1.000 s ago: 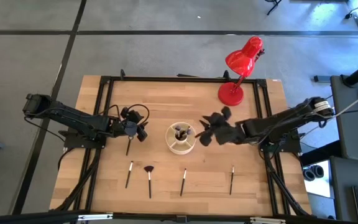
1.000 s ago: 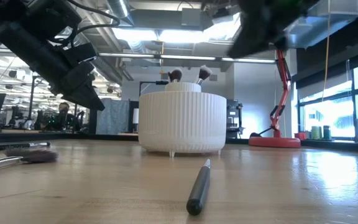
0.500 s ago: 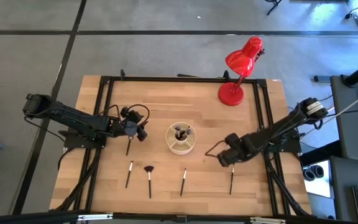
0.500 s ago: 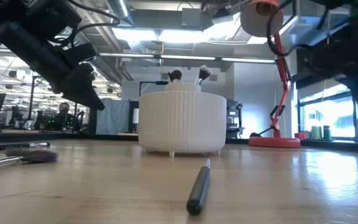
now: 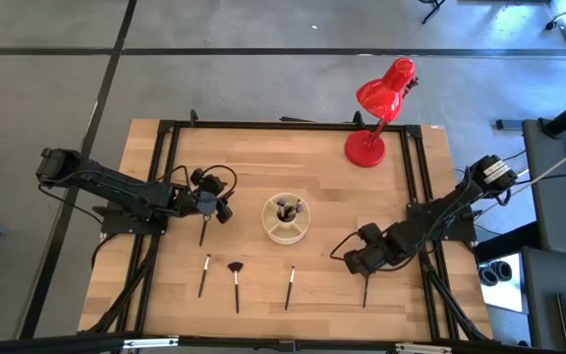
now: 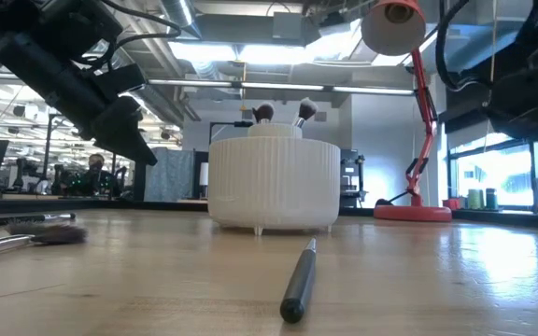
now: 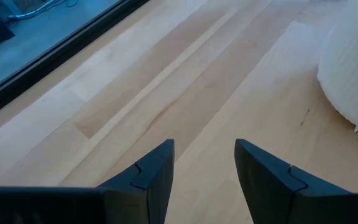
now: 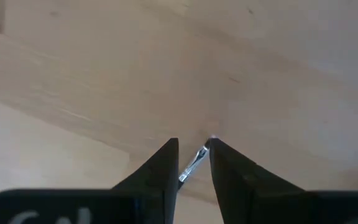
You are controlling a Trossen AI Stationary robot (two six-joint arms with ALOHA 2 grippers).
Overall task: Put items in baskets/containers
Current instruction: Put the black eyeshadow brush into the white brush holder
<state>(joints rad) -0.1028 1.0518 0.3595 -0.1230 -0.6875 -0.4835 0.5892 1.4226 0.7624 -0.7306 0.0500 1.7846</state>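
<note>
Hovering over the counter [image 5: 263, 157] left of the cup [image 5: 287, 218], the left end effector [image 5: 222, 208] has fingers apart, nothing between them; one brush [image 5: 202, 234] lies just below it. Three more brushes lie along the near edge: a plain brush [image 5: 204, 275], the fan brush [image 5: 235, 284], another brush [image 5: 290, 287]. Cup sits mid-counter, with brush heads [image 6: 282, 113] sticking up from it. Right end effector [image 5: 359, 264] is low at the rightmost brush [image 5: 366, 291], fingers narrowly apart around its shiny tip [image 8: 192, 165]; grip cannot be told. Red lamp [image 5: 378, 108] stands at far right.
</note>
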